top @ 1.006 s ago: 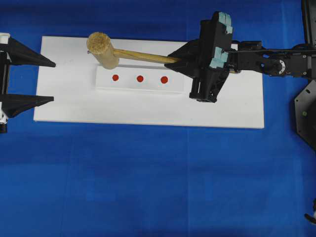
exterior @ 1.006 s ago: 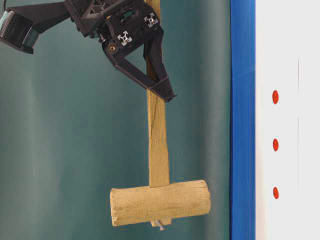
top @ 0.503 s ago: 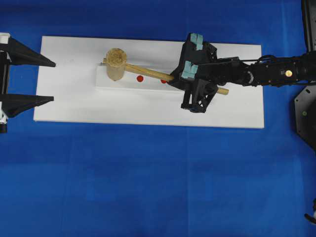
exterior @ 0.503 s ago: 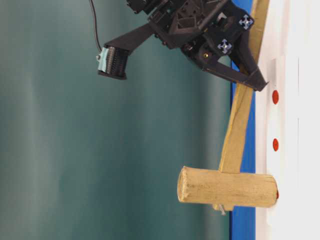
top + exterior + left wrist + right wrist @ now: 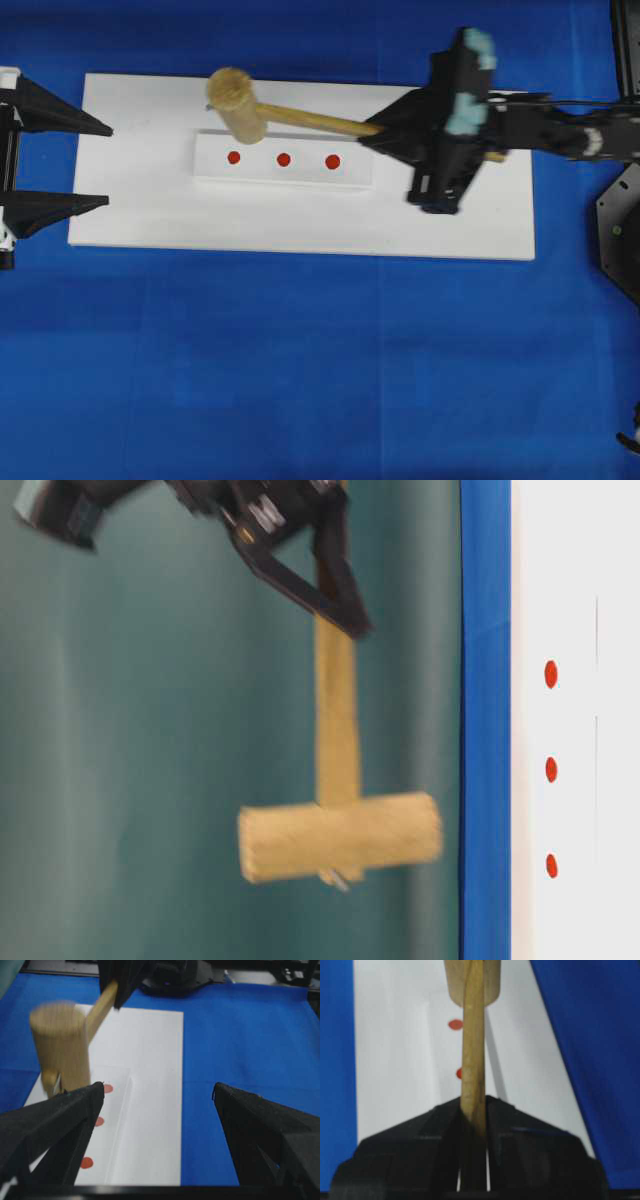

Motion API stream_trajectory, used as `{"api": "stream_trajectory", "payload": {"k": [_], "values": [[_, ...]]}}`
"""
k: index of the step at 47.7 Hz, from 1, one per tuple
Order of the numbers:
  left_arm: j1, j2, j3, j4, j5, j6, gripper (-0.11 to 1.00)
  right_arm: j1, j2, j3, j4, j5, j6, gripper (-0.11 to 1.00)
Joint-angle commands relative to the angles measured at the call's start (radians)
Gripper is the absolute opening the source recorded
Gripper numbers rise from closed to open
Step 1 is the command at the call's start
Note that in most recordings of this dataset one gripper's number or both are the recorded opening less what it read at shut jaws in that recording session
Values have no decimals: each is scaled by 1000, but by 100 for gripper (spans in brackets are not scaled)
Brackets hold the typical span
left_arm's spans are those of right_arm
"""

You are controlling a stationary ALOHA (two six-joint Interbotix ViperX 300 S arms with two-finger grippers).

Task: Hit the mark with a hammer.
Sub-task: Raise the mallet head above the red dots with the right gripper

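R gripper clamped on hammer handle | I see head upper left (above board) | L gripper apart

Work surface — blue cloth, smooth, covering the whole table. White rectangular board lying flat on it, edges parallel to the cloth's. Backdrop — plain teal wall, evenly lit, without harsh shadows.

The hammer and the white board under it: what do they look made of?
Hammer: seemingly unfinished light wood, pale tan with a coarse, fibrous end face on the head, matte handle. White board: smooth, matte white sheet, possibly foam board or plastic; the pictures leave it open.
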Motion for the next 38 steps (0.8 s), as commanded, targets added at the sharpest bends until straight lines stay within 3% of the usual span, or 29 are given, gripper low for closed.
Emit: {"api": "stream_trajectory", "payload": {"k": [1,9,21,28,38], "values": [[0,6,-9,-2,-5,2,89,3,-84,23,-3,-8,-2,3],[-2,6,-9,-2,-5,2,89,2,-138,63,-3,-9,-2,3],[-2,6,-9,-3,-5,2,89,3,-106,58,-2,-5,-2,3],[-2,8,-9,-2,-5,2,89,8,-23,71,5,-5,11,3],[-2,11,-9,-2,-5,2,89,11,192,83,61,-3,32,3]]}}
